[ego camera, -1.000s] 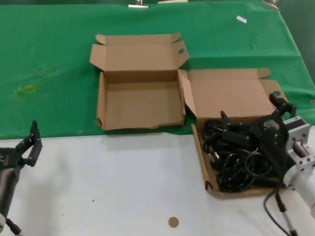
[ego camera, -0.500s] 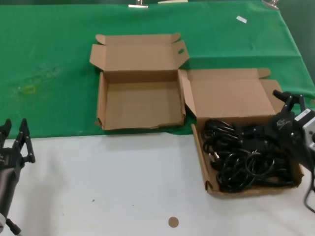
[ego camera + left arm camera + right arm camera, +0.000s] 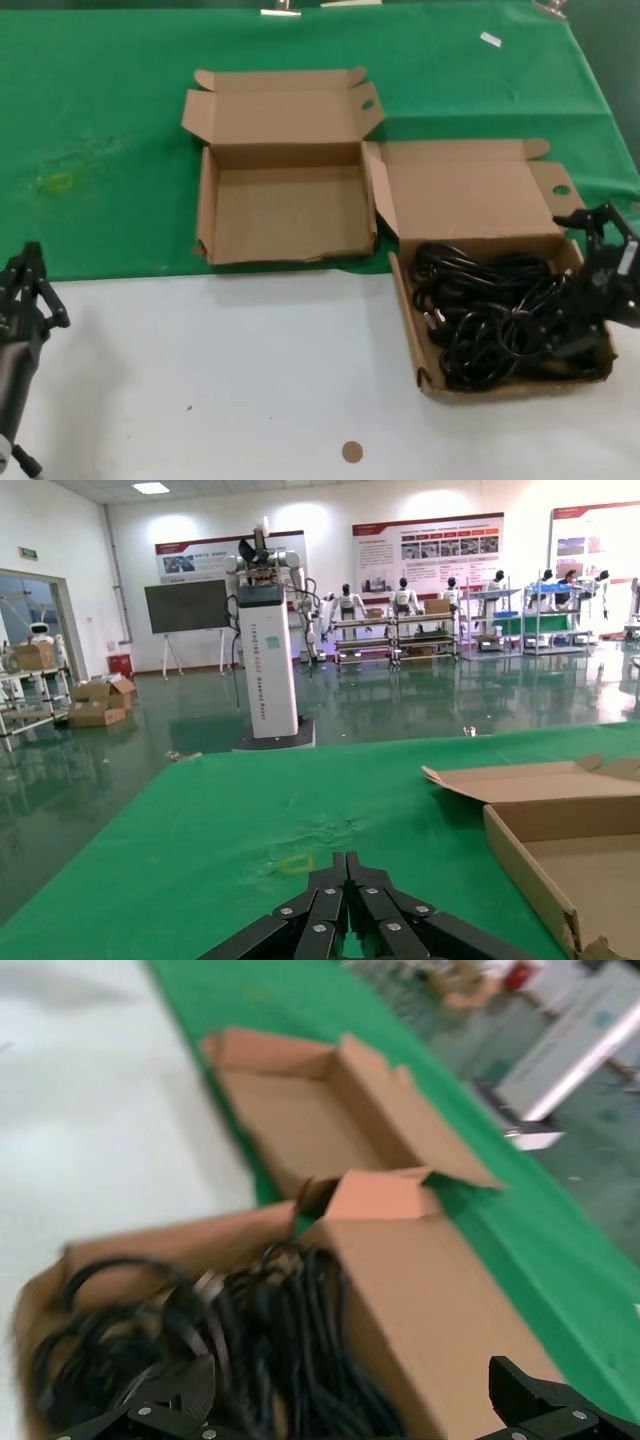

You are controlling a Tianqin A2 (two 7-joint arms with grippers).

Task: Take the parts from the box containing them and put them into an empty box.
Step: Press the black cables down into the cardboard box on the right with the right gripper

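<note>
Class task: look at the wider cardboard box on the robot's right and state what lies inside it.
Inside the wider brown cardboard box lies a tangled heap of black power cords, covering nearly its whole floor. How many cords there are cannot be counted. The right pincer hangs open at its far-right edge.

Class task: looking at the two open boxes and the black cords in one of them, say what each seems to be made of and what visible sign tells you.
Both the wider box and the narrower box look like plain brown cardboard: matte, with folded flaps and raw cut edges. The cords look like flexible black plastic or rubber sheathing, slightly glossy and bending in loose coils; which one cannot be told.
</note>
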